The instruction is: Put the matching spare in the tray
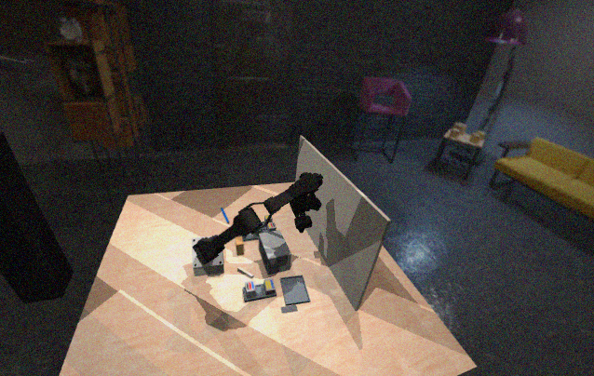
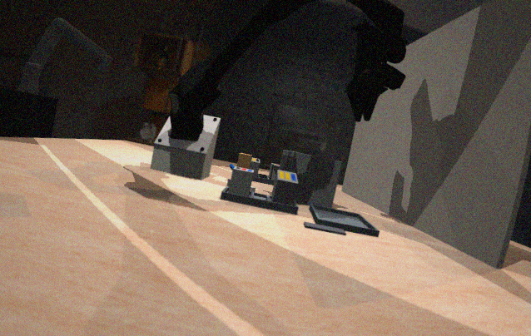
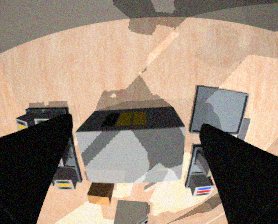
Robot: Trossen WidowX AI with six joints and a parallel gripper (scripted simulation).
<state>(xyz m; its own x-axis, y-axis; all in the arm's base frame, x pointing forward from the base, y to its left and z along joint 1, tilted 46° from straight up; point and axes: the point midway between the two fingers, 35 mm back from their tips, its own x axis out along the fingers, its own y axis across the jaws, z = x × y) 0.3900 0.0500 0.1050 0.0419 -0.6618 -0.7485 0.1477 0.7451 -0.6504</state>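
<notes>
One open gripper [image 1: 303, 229] [image 2: 362, 118] [image 3: 138, 125] points downward beside the upright panel [image 1: 344, 224] [image 2: 447, 137].

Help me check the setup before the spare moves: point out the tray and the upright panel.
Tray [image 1: 294, 289] [image 2: 344, 219] [image 3: 219, 107]: top, exterior and wrist views, on its inner floor.
Upright panel [image 1: 348, 229] [image 2: 451, 166] [image 3: 35, 22]: top, exterior and wrist views, on its broad face.
</notes>
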